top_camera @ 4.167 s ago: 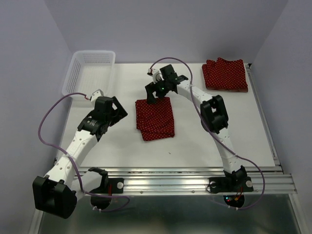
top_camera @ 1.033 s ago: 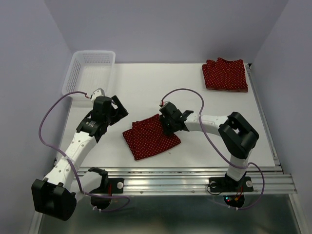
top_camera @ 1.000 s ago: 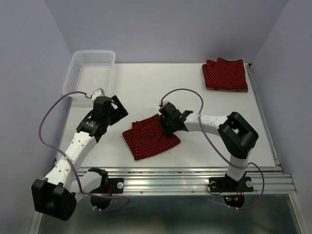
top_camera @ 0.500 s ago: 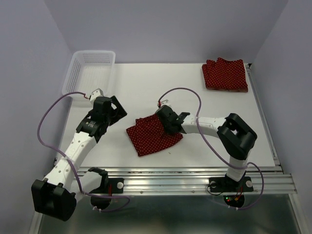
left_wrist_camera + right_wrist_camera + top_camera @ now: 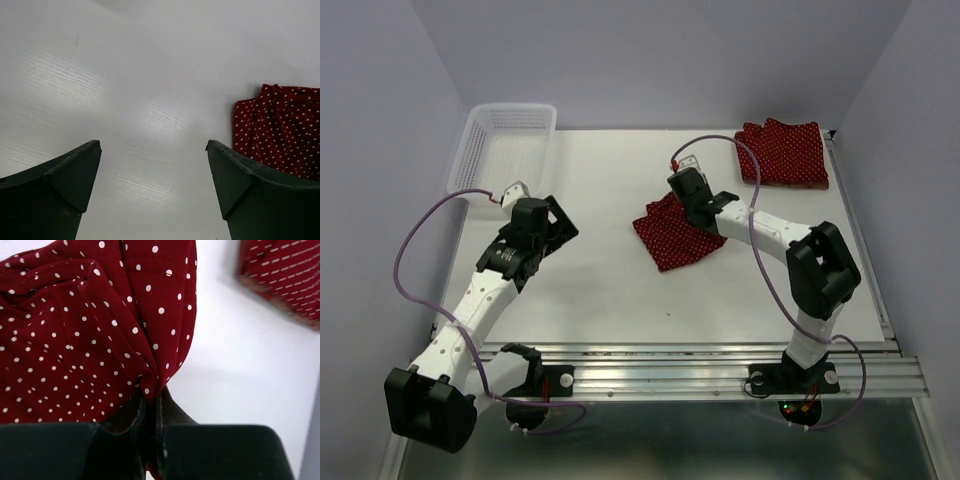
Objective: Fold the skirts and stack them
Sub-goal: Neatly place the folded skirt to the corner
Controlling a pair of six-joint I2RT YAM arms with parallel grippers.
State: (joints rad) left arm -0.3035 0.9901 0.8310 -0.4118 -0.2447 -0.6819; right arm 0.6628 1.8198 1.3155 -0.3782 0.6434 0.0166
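While the right gripper is clamped tight on a bunched edge of the dotted skirt, the rest of that cloth lies nearer me and left of its fingers on the table. Folded skirt stack: ahead-right, not touching. Left gripper: jaws wide apart, nothing between them; same skirt off past its right finger.

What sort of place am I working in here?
Probably a lab robot cell, not a home: a white table boxed in by plain lilac walls, left arm and right arm bolted to an aluminium rail, and only a white basket and dotted skirts as props.
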